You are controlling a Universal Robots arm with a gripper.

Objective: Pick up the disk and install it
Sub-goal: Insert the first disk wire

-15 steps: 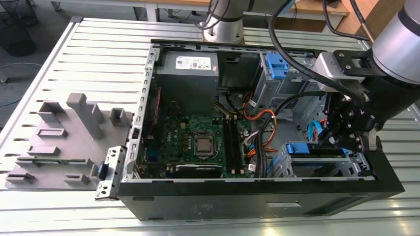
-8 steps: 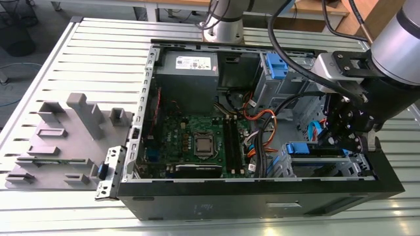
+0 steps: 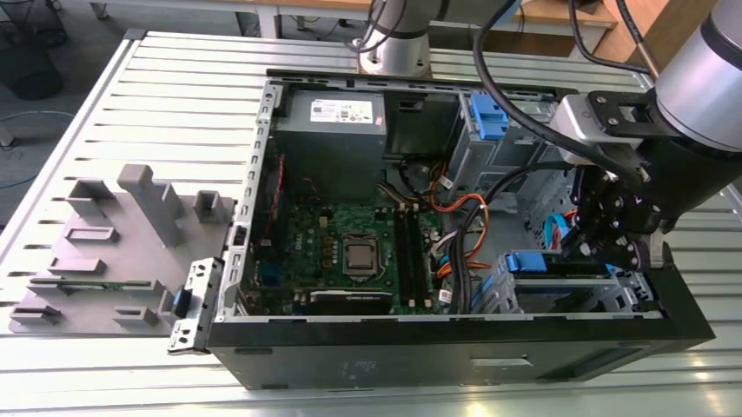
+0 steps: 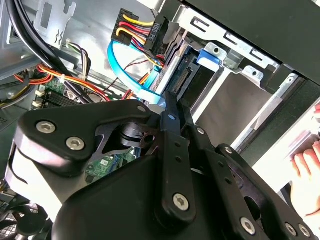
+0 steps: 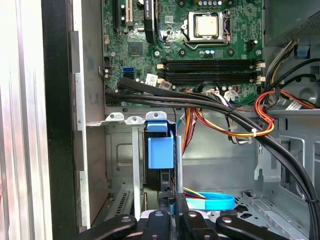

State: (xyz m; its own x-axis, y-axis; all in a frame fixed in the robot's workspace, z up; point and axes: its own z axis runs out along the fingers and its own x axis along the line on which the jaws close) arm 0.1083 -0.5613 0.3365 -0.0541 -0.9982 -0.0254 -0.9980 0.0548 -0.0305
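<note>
Seemingly, the disk (image 5: 160, 150) is already seated upright in the drive bay (image 3: 568, 291); whether it is gripped by the gripper (image 3: 614, 252) cannot be told.

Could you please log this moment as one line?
claw: low inside computer case | disk: seated edge-on in drive bay, blue bracket showing | claw on disk: cannot tell

Black gripper's (image 3: 614, 230) fingertips buried behind drive cage, can't tell grip; pale hand (image 4: 306, 182) chopped off by second wrist view's edge.
</note>
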